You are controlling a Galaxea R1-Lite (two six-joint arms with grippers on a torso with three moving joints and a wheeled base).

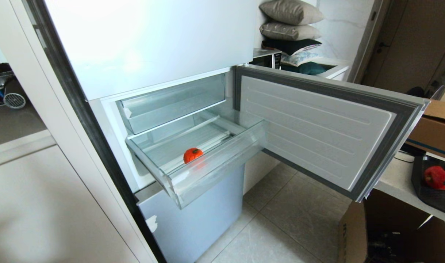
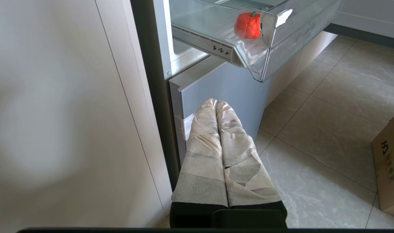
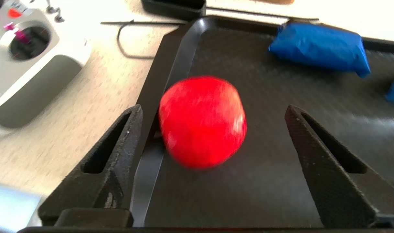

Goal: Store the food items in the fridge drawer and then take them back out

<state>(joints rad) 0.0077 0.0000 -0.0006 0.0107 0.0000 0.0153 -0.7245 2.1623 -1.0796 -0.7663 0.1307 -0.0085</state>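
The fridge drawer [image 1: 222, 160] is pulled out, and the orange-red food item with a green top [image 1: 192, 155] lies inside it near the front wall. From the left wrist view the same fruit [image 2: 248, 25] shows through the drawer's clear corner [image 2: 281, 45]. The deeper red food item [image 1: 437, 178] rests on a black tray [image 1: 432, 197] on the counter at the far right. My right gripper [image 3: 213, 108] stands open over that tray [image 3: 264, 181], the red fruit [image 3: 202, 122] between its fingers, close to one and apart from the other. My left gripper [image 2: 217, 103] is shut and parked low, pointing at the fridge's lowest panel.
The fridge door [image 1: 317, 128] hangs wide open between the drawer and the counter. A shallower clear tray [image 1: 171, 102] sits above the drawer. A blue packet [image 3: 316, 48] lies in the black tray, and a white controller [image 3: 28, 58] is beside it. A cardboard box [image 1: 353, 233] stands on the floor.
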